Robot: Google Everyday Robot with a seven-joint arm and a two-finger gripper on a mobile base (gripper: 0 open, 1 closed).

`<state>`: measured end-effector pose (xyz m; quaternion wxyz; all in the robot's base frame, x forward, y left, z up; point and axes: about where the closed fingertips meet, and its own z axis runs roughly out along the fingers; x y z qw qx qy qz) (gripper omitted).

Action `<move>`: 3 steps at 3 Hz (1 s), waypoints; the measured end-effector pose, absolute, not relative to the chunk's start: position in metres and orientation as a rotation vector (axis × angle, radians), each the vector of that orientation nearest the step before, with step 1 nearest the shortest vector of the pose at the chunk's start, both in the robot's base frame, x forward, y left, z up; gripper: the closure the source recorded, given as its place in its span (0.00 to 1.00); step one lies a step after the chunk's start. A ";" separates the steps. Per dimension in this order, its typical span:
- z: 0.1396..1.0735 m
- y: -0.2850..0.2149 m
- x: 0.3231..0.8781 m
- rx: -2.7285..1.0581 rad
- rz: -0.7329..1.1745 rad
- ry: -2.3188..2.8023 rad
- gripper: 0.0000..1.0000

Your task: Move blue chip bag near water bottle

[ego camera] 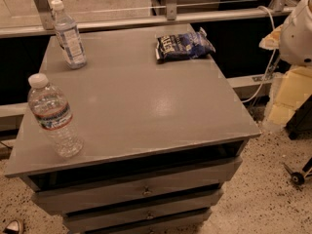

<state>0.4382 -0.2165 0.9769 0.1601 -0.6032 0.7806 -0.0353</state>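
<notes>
Grey surface (146, 101), blue chip bag (184, 46) far right, water bottle (52, 116) upright near left, second bottle (68, 33) far left, pincer at right edge of view, open

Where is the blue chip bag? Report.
Camera view: the blue chip bag is at the table's far-right corner, opposite the water bottle; gripper at the right edge of view.

Blue chip bag (184, 45) flat, far right of tabletop (146, 96); water bottle (52, 116) upright, near-left corner; gripper seen at right edge
</notes>
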 end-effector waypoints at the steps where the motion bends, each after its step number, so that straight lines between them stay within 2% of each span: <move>1: 0.977 -0.216 0.438 -1.723 -0.101 2.230 0.00; 3: 0.960 -0.194 0.524 -1.583 -0.096 2.109 0.00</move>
